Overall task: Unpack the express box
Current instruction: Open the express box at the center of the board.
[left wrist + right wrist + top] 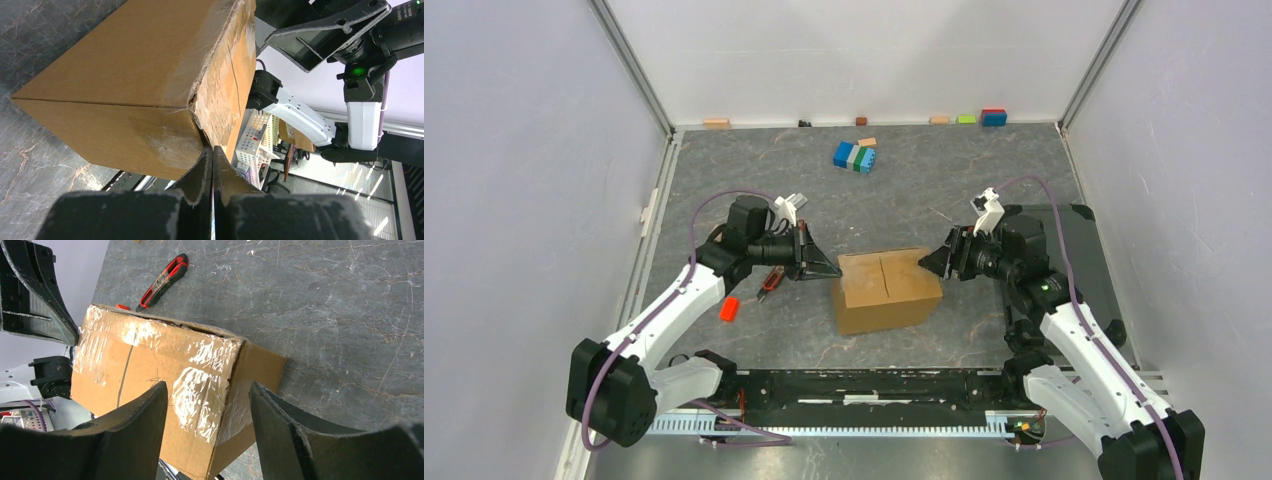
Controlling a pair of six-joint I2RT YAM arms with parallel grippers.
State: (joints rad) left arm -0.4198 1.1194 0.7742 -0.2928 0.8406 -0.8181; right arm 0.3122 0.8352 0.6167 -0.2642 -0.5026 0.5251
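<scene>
Desk: a dark grey, marble-patterned desk [984, 180] walled in by white panels, with both arms mounted at its near edge.
Express box: a plain brown cardboard carton [886, 290] standing on the desk at the centre, between the two tools. Its top flaps lie shut, and glossy clear tape runs over the top seam and down the ends [165, 385].
Box corner, left wrist view: the tape is wrinkled and the cardboard frayed at the upper corner [192, 100] nearest the left tool.
Left tool: the black two-finger tool [829, 268] has its fingers pressed together into a single point [212, 155]. The point is aimed at the box's left upper edge and appears to touch it at that frayed corner. It pinches nothing.
Right tool: the black two-finger tool [929, 258] has its fingers spread [207, 390] and sits level with the box's right upper edge. The taped end of the box shows between the fingers, which are not closed on it. Whether they touch it cannot be told.
Knife: a red-and-black utility knife [772, 279] [163, 281] lies flat on the desk just left of the box, under the left tool.
Red piece: a small red block [729, 309] lies near the knife, beside the left arm.
Block cluster: joined blue, green and white toy blocks [855, 156] lie well beyond the box.
Tray: a flat black tray [1089, 270] lies at the right side, under the right arm.
</scene>
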